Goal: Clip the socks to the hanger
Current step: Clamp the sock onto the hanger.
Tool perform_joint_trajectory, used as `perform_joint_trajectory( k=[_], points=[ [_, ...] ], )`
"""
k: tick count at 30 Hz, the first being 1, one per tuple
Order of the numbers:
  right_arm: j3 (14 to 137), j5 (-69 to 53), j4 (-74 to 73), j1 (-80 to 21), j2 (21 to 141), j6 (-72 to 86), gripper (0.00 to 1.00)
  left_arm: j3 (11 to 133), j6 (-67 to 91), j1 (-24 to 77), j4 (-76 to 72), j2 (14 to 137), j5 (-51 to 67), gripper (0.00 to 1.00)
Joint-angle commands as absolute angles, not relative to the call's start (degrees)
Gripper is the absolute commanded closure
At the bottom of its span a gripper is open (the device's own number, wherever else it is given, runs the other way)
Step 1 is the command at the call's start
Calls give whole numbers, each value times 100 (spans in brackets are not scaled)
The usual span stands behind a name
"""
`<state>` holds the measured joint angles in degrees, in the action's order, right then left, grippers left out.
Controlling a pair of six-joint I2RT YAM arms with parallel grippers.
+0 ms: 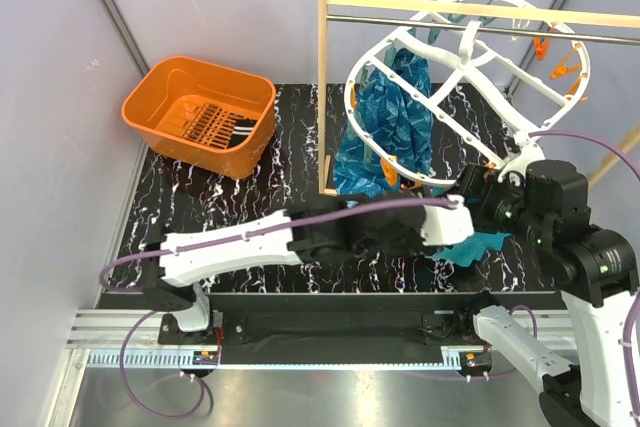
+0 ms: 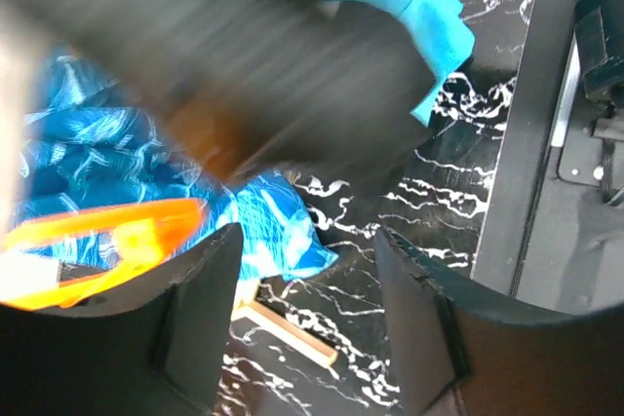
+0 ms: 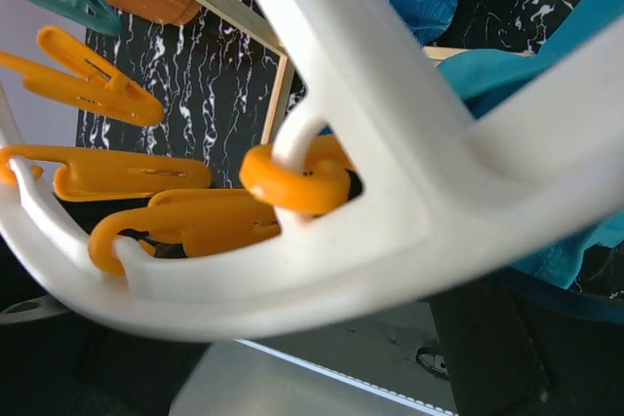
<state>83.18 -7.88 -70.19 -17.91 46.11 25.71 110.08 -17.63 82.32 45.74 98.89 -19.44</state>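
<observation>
We log small black white-striped fabric socks [image 1: 212, 127] in orange plastic basket [image 1: 245, 152], 10 o'clock on tabletop [image 1: 250, 202]; large white plastic oval hanger [image 1: 460, 74] at 2 o'clock. Left pincer [image 2: 307, 241] gapes wide. Right pincer [image 1: 480, 187] at hanger's lower rim; it is wide open, gripping nothing.

We can read no text, label, brand, number or sign in any of the three views. The white marks across the black counter [image 1: 200, 197] are marbling veins, not writing. Small patches on the rail [image 1: 330, 355] at the near edge, beside the arm bases, are too small for us to make out.
</observation>
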Motion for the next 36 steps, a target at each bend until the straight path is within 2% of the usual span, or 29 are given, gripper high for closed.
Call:
perform_joint_trajectory(
  k=[1,7,15,20,27,36],
  points=[
    [8569,-659,-7128,-1810,4474,2444,3,10663,-1250,8042,3640,8931,-1408,38],
    [8640,-957,-7110,-1793,4158,2250,0,9072,-529,7621,2331,7358,-599,37],
    [8587,-1406,-6733,-1802,3604,2153,1,6840,-18,7488,170,5863,-1089,32],
    [8578,-1573,-6548,-1810,3647,2188,0,6574,255,7479,-211,5923,-1169,32],
    [8263,-1564,-6636,-1810,3700,2267,0,6811,501,7471,-115,6231,-1020,32],
    [7532,-1952,-7127,-1802,2971,2083,0,6786,861,7392,-307,6398,-862,30]
  ],
)
